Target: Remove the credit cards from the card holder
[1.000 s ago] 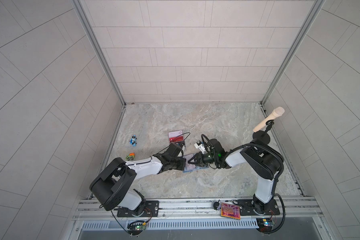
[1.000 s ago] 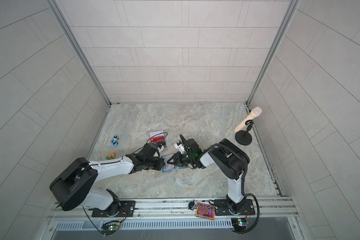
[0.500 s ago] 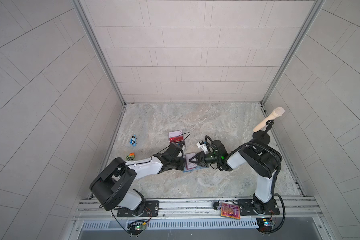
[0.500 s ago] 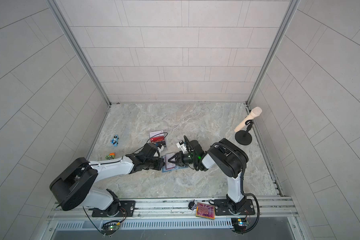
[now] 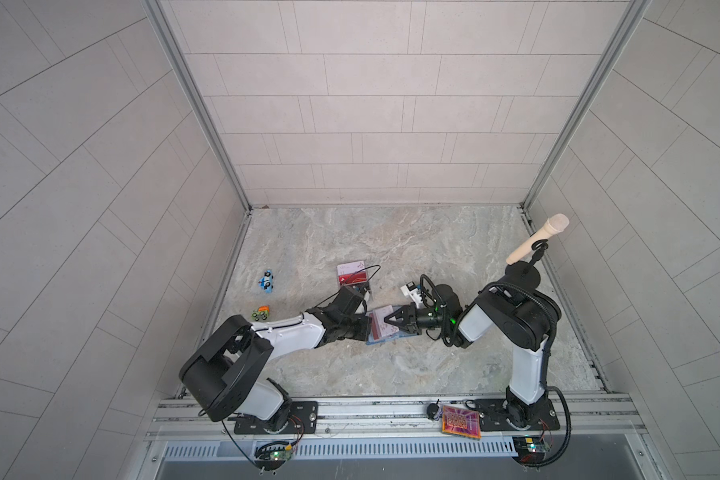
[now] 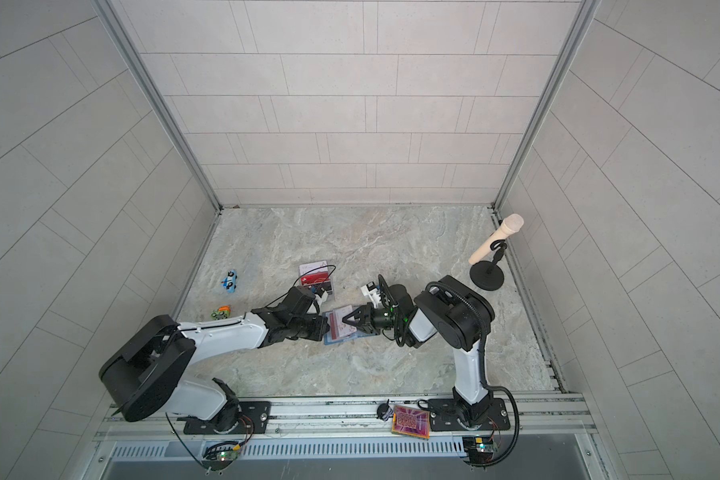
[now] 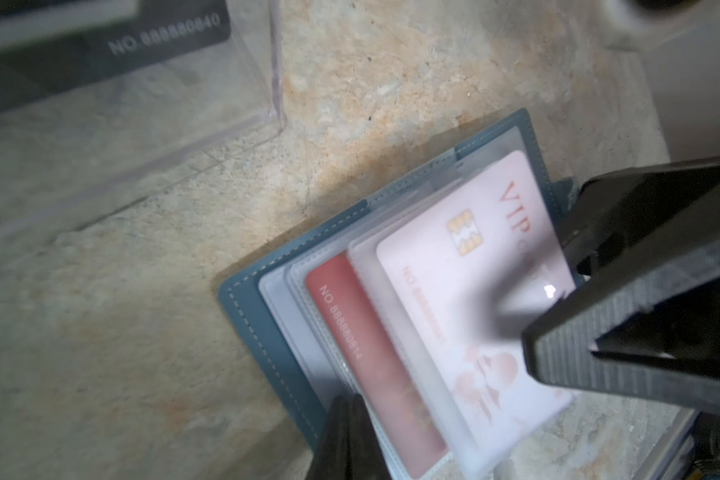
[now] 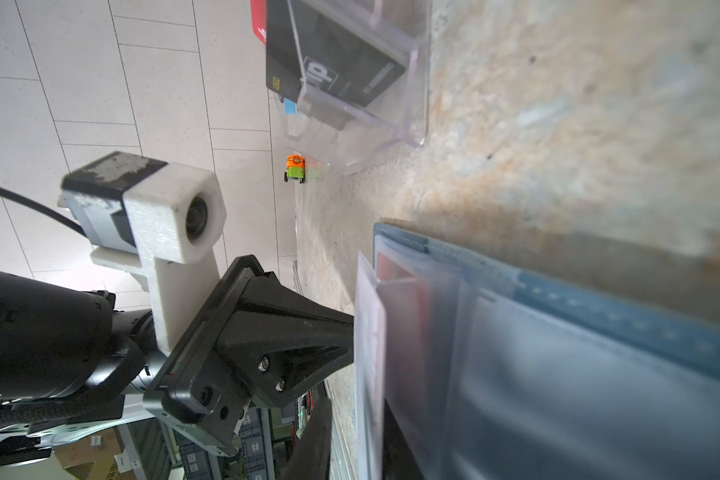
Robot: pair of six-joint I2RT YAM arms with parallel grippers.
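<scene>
Centrally, a little toward 6 o'clock on the marbled grey tabletop (image 5: 391, 249), the slate-blue leather-look card holder (image 7: 242, 316) lies open with its clear plastic sleeves fanned. A red plastic card (image 7: 362, 353) sits inside one sleeve. Uppermost lies a pale pink card (image 7: 466, 291) with "VIP" lettering and a gold chip.

The left gripper (image 5: 366, 328) comes in from 9 o'clock with its jaws together, their tips set against the holder's 9 o'clock edge. The right gripper (image 5: 385, 322) reaches in from 3 o'clock. Its jaws stand narrow on either side of the pale pink card's edge, but I cannot tell whether they actually pinch it.

At about 11 o'clock from the holder, near but apart, stands a clear acrylic tiered stand (image 8: 418, 91). It carries a second red card (image 5: 355, 278) and a dark grey-black card (image 8: 341, 54) with white lettering.
</scene>
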